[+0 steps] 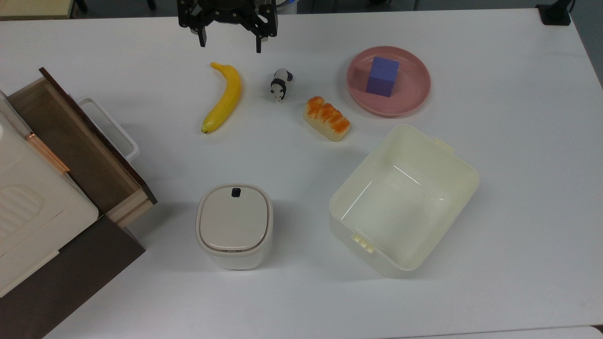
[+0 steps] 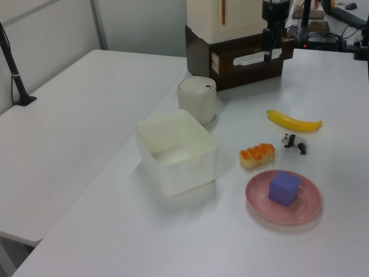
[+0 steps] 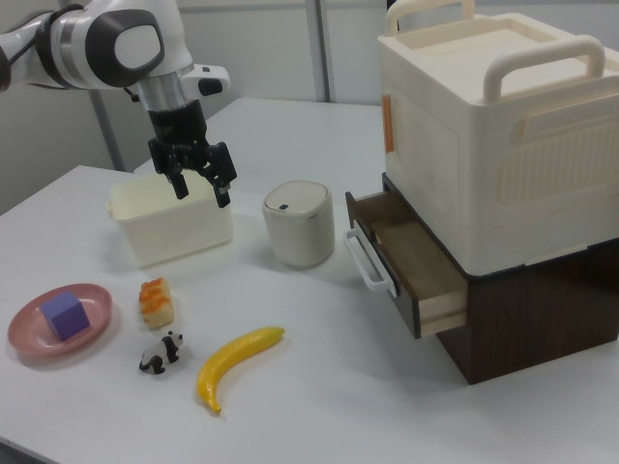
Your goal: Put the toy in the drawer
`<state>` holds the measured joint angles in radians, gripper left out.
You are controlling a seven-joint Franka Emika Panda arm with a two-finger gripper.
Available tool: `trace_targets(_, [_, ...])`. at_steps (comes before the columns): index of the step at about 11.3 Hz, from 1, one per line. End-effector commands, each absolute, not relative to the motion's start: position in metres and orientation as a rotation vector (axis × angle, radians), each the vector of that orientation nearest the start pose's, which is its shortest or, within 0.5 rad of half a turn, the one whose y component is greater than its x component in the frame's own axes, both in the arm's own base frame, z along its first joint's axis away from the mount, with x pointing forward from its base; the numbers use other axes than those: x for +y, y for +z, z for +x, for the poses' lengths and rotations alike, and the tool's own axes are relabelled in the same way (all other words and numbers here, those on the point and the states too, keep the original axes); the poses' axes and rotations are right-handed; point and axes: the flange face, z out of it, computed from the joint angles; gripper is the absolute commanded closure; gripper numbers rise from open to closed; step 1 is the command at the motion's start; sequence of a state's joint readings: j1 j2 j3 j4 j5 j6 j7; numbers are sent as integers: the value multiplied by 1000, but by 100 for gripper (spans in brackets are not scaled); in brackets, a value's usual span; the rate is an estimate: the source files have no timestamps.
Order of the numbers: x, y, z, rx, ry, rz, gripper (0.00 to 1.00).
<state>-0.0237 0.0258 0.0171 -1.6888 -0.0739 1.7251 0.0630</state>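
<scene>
- Black two-finger hand (image 1: 230, 46) top centre of the top view, released, empty.
- Tiny black-and-white panda toy (image 1: 281, 84) on white worktop (image 1: 494, 141), just below.
- Shallow wooden drawer (image 1: 75, 146) open, far left.

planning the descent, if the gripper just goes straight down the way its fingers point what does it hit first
Probably bare table: the open gripper hangs between the banana and the toy and a little beyond them, though depth is uncertain.

The top view looks straight down; left and right views face across the same table (image 1: 518, 188) from adjacent sides.
</scene>
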Motion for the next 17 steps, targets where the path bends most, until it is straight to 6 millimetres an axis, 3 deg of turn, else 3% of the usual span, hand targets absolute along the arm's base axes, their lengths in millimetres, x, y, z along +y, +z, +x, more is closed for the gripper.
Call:
trace_targets(1, [-8,573,571,125,-17,-3184,0])
trace_targets(9, [-10,572,571,132,-12,-3184,0])
trace_targets(11, [-19,566,570,143,6,-3184,0])
trace_targets(15, [-10,536,562,167,116,-3122,0])
trace_targets(17, [-1,510,555,149,207,-3118,0])
